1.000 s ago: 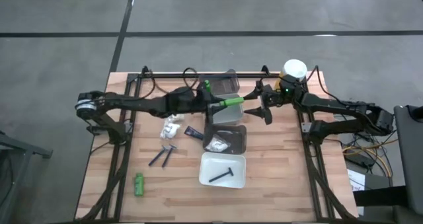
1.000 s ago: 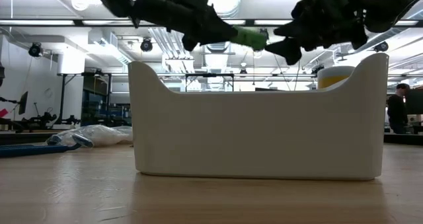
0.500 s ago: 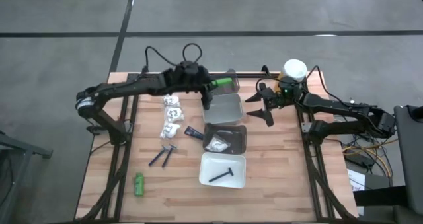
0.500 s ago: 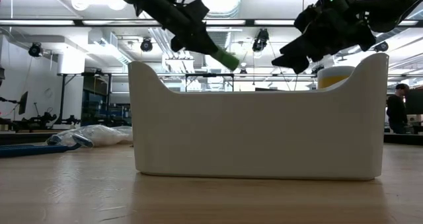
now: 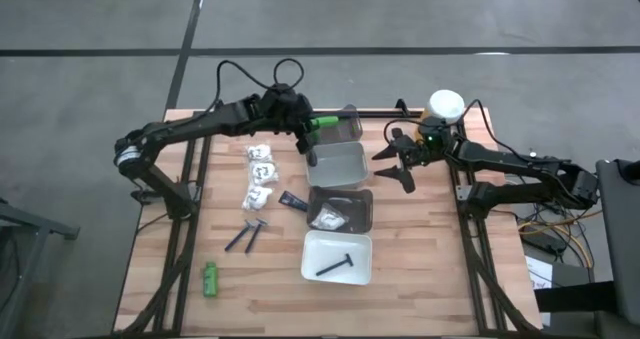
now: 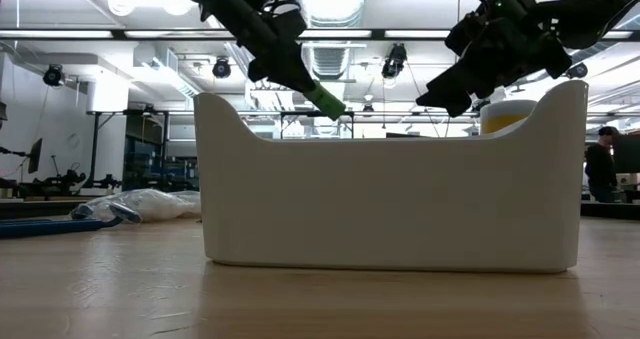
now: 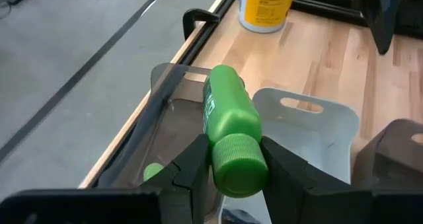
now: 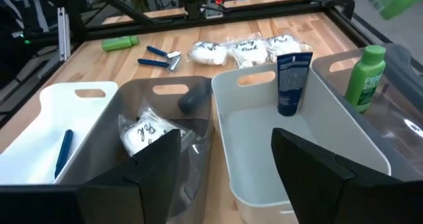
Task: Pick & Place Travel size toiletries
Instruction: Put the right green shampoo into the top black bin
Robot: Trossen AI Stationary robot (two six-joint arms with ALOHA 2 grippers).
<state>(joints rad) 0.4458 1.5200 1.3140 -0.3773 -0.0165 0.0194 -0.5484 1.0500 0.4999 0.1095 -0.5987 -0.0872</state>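
Pinching a green bottle [image 7: 231, 141] between its two fingers, the left hand [image 5: 305, 131] hangs over the clear tray [image 5: 343, 124] at the far edge of the worktop [image 5: 420, 259], with the bottle's ribbed cap toward the wrist. A second green bottle [image 8: 366, 76] already stands in that clear tray. The right hand [image 5: 396, 160] hovers with its fingers spread wide and empty, beside the grey tray [image 5: 338, 165], near the yellow container [image 5: 444, 109] with a white cap. A dark blue tube [image 8: 291, 82] leans inside the grey tray. The next dark tray [image 5: 342, 209] holds a white packet [image 8: 147, 137], and the white tray [image 5: 338, 258] nearest the front holds a dark razor [image 5: 335, 265]. More white packets [image 5: 262, 174], two razors [image 5: 248, 236] and another green bottle [image 5: 210, 278] lie loose on the worktop's left side.
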